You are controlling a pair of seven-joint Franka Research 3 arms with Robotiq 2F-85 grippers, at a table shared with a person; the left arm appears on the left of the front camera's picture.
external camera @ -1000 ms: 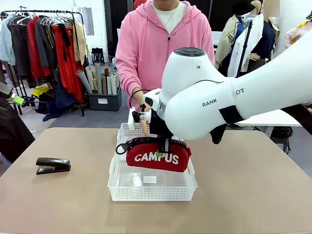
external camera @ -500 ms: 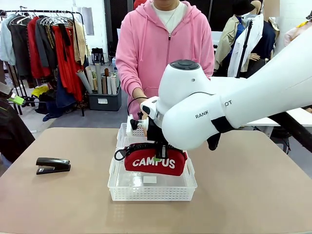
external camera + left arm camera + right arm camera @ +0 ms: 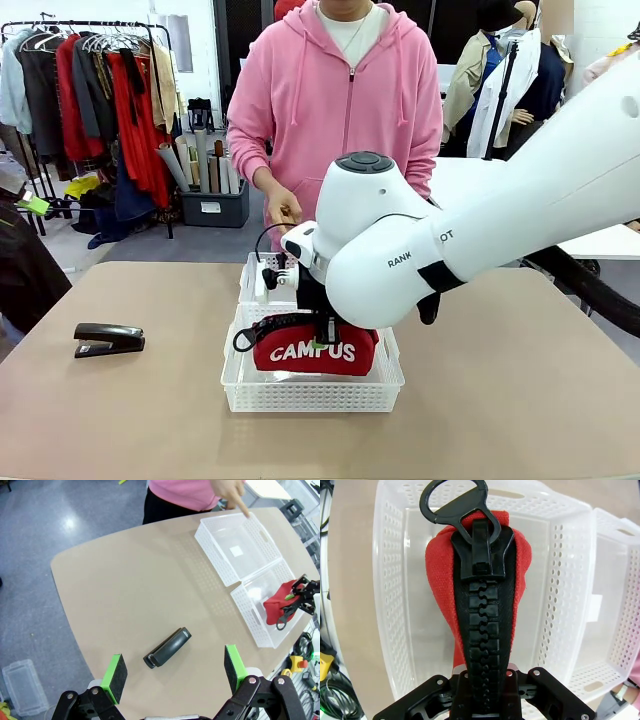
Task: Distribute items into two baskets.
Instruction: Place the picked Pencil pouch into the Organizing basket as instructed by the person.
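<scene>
My right gripper is shut on the red "CAMPUS" pouch, holding it by its black zipper edge. The pouch hangs low inside the near white basket, at or just above its bottom. In the right wrist view the pouch rises from my right gripper over that basket. The second basket stands directly behind it, touching. The black stapler lies on the table at the left. My left gripper hovers open high above the stapler.
A person in a pink hoodie stands at the far side, one hand raised above the far basket. The left wrist view shows that hand pointing at the far basket. Bare table lies left and right of the baskets.
My right gripper has lowered the pouch down into the near basket. The person's hand has lifted away from the far basket.
</scene>
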